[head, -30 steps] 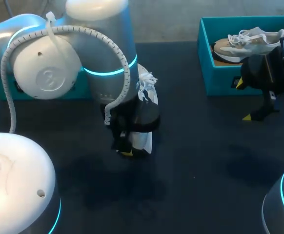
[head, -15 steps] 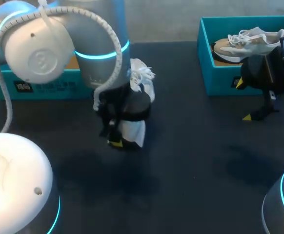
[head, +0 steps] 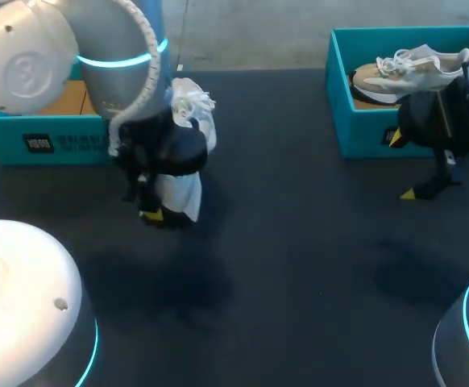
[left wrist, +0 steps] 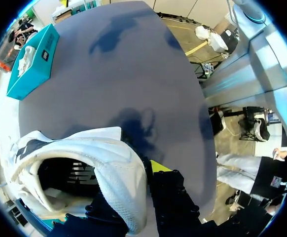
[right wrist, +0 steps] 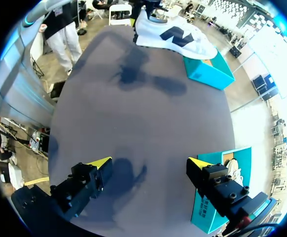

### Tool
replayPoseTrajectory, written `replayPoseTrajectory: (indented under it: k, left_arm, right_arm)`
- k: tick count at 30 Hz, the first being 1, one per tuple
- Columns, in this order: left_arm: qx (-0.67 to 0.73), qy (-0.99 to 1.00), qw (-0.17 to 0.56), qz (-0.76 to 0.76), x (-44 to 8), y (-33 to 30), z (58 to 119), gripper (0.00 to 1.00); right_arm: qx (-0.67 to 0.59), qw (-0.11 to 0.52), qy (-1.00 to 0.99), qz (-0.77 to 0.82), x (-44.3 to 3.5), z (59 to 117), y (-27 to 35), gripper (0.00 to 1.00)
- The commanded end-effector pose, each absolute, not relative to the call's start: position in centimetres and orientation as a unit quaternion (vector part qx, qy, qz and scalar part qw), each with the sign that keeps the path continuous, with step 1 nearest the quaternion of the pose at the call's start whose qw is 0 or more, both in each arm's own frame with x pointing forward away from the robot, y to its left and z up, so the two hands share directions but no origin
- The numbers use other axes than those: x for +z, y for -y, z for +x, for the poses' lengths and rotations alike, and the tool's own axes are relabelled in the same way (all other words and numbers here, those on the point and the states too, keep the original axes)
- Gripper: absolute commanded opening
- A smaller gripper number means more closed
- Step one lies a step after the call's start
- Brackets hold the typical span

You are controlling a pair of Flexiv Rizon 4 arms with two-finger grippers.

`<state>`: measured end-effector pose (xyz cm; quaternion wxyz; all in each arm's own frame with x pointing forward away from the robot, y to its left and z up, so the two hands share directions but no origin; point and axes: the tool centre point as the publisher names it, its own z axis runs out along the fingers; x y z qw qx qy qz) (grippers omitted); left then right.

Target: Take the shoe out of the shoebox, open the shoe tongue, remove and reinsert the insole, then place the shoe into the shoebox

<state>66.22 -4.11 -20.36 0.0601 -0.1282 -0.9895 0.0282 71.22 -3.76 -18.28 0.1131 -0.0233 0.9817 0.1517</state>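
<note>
At the far left stands the open teal shoebox [head: 9, 137], and we place everything else from it. Just beside its right end our left hand [head: 160, 211] holds the white shoe [head: 178, 193] by the heel. The hand is closed narrow on the padded collar, with one finger outside and the other seemingly inside the opening. The laces point away from us, and the shoe looks raised off the table [head: 299, 242].

We judge the shoe to be light. Its upper is soft and will give under the fingers, while the heel and sole are stiffer. The heel rim is therefore a sound place to hold, though the toe may swing. The tongue and insole are floppy and need a pinch at an edge.

Well apart from the shoebox, across the table, our right hand [right wrist: 148, 165] hangs spread wide and holds nothing. Beyond it, farthest from the shoebox, a second teal box [head: 355, 137] holds a tan shoe [head: 412, 68].
</note>
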Motion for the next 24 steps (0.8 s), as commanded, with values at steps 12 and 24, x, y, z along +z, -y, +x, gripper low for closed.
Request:
replayPoseTrajectory:
  k: [12,24]
  left_arm:
    - [0.052,0.988,0.056,-0.137,-19.0,-3.8,70.5,0.0]
    - [0.068,0.988,0.048,-0.131,-18.2,-12.6,74.8,0.0]
  right_arm:
    - [0.151,0.112,-0.982,-0.023,-18.4,71.4,3.6,1.0]
    - [0.151,0.112,-0.982,-0.023,-18.4,71.4,3.6,1.0]
